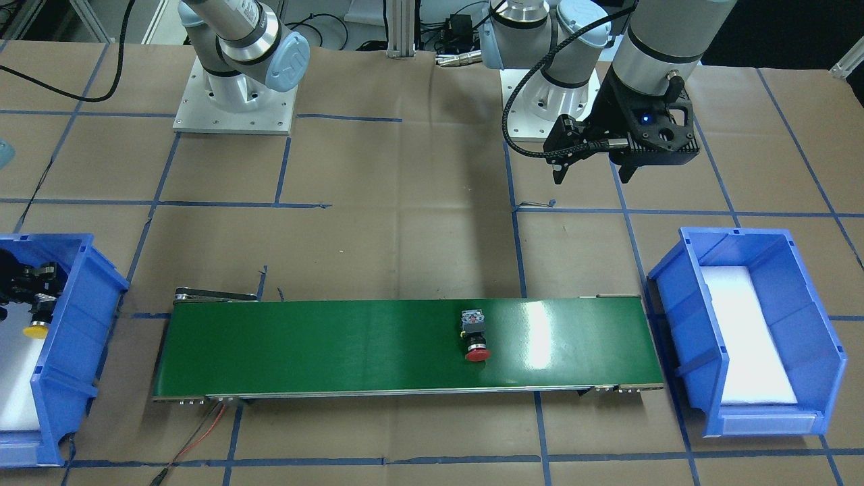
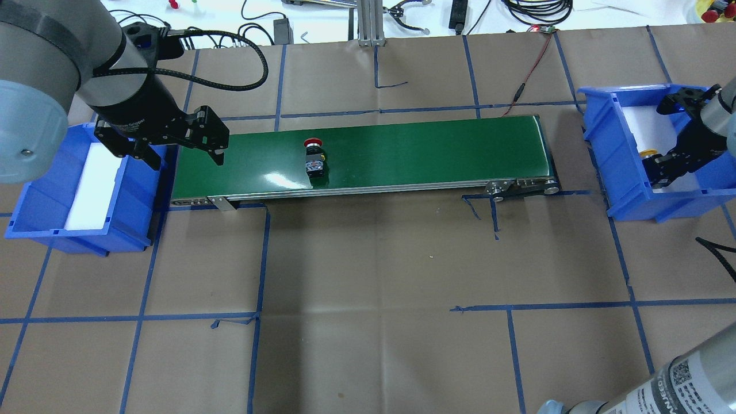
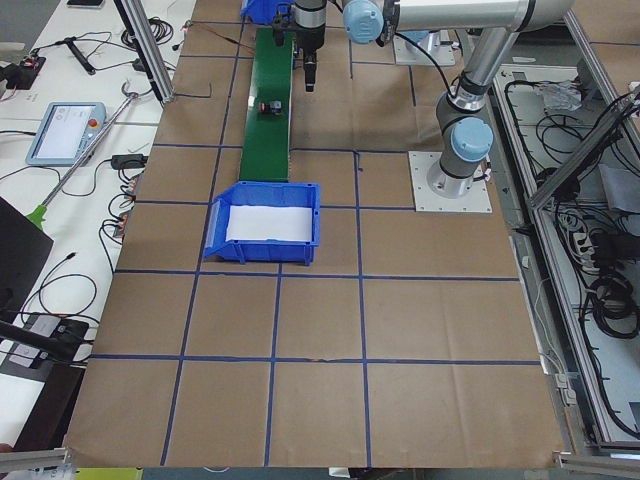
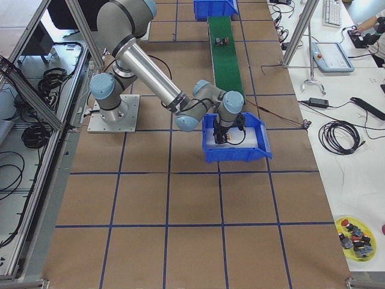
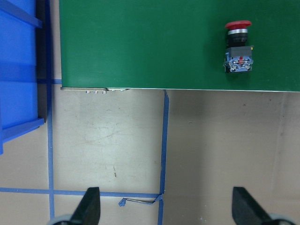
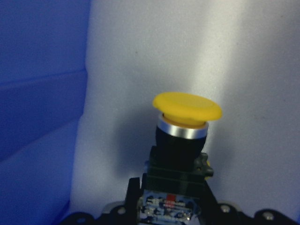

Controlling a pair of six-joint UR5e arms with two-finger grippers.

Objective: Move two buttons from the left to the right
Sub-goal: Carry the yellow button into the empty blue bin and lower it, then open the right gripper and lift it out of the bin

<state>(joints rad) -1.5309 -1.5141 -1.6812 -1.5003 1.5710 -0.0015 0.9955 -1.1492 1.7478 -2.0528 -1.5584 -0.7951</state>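
The red button (image 1: 476, 334) lies on its side on the green conveyor belt (image 1: 324, 351), left of the belt's middle in the overhead view (image 2: 314, 158). It also shows in the left wrist view (image 5: 238, 47). My left gripper (image 2: 175, 152) is open and empty, above the brown paper beside the belt and well apart from the red button. My right gripper (image 2: 660, 167) is down inside the right blue bin (image 2: 618, 172) and opening around the yellow button's black body. The yellow cap (image 1: 35, 331) points sideways along the bin's white foam floor.
The left blue bin (image 2: 86, 233) with a white foam floor stands beside the belt's left end and holds nothing visible. A red cable (image 2: 532, 63) runs from the belt's far right corner. Blue tape lines cross the brown paper table.
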